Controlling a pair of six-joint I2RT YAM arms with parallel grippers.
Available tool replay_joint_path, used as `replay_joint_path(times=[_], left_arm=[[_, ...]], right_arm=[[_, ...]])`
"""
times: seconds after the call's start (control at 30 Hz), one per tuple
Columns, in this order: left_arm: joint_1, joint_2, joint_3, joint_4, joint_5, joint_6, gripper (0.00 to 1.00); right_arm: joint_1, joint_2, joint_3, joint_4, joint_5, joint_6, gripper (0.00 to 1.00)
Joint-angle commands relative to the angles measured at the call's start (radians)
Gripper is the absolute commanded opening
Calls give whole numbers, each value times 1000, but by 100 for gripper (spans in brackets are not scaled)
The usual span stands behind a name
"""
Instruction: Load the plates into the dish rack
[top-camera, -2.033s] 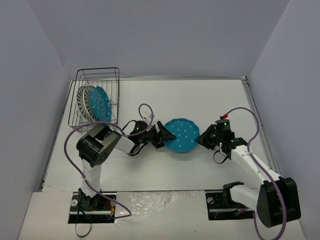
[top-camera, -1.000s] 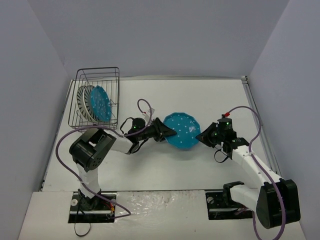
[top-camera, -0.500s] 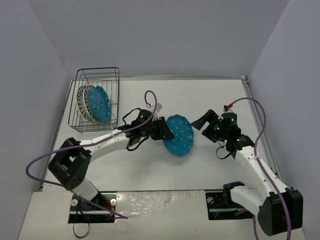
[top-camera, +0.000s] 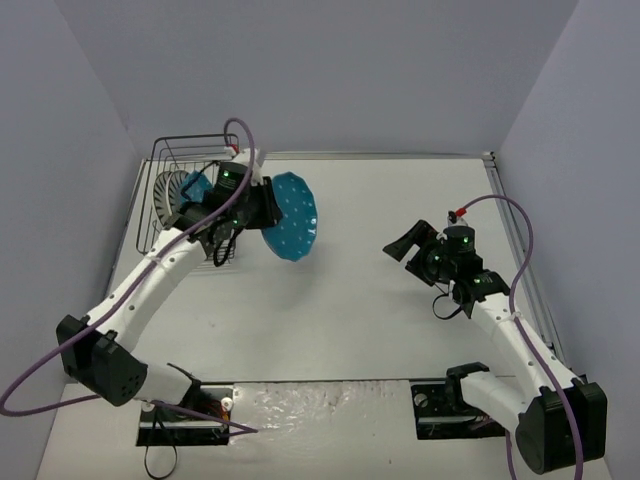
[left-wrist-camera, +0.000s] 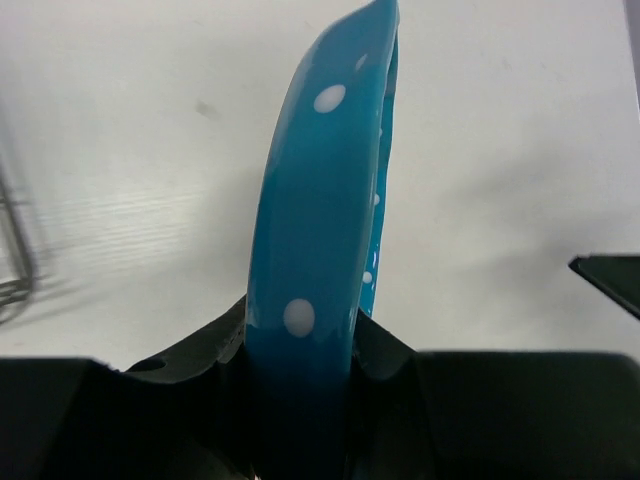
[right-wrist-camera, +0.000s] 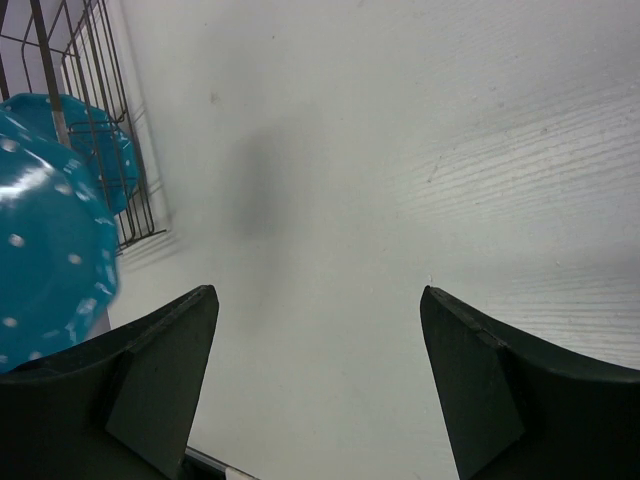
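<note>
A teal-blue dotted plate (top-camera: 293, 215) hangs on edge in the air just right of the black wire dish rack (top-camera: 228, 150). My left gripper (top-camera: 264, 210) is shut on its rim. In the left wrist view the plate (left-wrist-camera: 320, 190) rises edge-on from between the jaws of the left gripper (left-wrist-camera: 300, 335). Inside the rack stand white striped plates (top-camera: 166, 192) and another teal plate (top-camera: 197, 184), partly hidden by my arm. My right gripper (top-camera: 404, 250) stands open over the table's right half with nothing in it. The right wrist view shows the right gripper (right-wrist-camera: 315, 295), the held plate (right-wrist-camera: 50, 260) and the rack (right-wrist-camera: 92, 90).
The table (top-camera: 400, 190) is walled on the left, back and right. The rack sits in the far left corner. A purple cable (top-camera: 240, 135) loops over the left wrist near the rack's top rim.
My right gripper opened and let go of the teal plate, then drew back a little. The left arm carried the plate from the table's middle up and left, beside the rack.
</note>
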Motion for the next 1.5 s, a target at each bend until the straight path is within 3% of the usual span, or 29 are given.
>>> replay_joint_path(times=[0.0,0.17,0.5,1.07,1.47], left_arm=[[113,-57,203,-27,-74,114,0],[232,-16,287,-65,-100,176,0],[367,99,384,-67,-194,221,0],[451,218,489,-94,-311,316,0],[482,267,486,-35,-274,366,0]], right_arm=[[3,-16,37,32,7,-15,78],[2,-15,36,32,6,-19,78],[3,-19,22,31,4,-22,78],[2,-11,9,32,3,-25,78],[3,-12,2,36,4,-21,77]])
